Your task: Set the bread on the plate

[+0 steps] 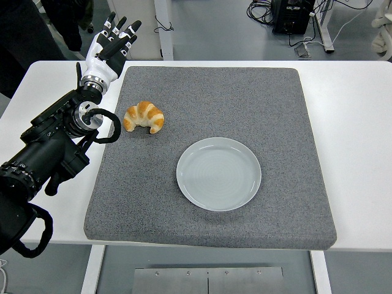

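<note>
A golden croissant (144, 116) lies on the grey foam mat (245, 92), left of the middle. A pale grey plate (218, 174) sits on the mat, to the right of and nearer than the croissant, with nothing on it. My left hand (109, 48) is raised over the table's far left, beyond the mat's left edge, up and left of the croissant and apart from it. Its fingers are spread and hold nothing. My right arm is out of view.
The mat covers most of the white table (355, 116). A person's dark clothing (37, 30) shows at the top left. Cables and a black box (293, 15) lie on the floor behind the table.
</note>
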{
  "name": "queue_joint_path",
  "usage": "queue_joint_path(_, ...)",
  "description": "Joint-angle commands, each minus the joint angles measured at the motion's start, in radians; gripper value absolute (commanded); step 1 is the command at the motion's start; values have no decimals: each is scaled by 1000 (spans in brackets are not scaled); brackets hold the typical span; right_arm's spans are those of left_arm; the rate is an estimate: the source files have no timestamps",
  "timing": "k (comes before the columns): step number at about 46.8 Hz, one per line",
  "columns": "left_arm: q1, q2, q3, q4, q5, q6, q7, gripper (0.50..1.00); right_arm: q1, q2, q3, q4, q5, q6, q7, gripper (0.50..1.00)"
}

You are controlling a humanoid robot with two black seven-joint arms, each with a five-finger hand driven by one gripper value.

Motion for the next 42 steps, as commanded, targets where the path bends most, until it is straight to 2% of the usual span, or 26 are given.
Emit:
queue_joint_path(1, -2, 1, 0, 0, 0, 0, 0, 971, 0, 0, 0, 0, 0, 0, 0, 1000)
queue_joint_path(14, 0, 1, -29, 0, 0, 0, 0, 971, 0, 0, 0, 0, 0, 0, 0, 1000)
queue_joint_path(25, -15, 12, 29, -3, 20, 6, 17, 969, 0, 0, 0, 0, 0, 0, 0, 1000)
queue_joint_path(42, -72, 165, 231, -97, 38, 12, 34, 968, 0, 0, 0, 0, 0, 0, 0, 1000)
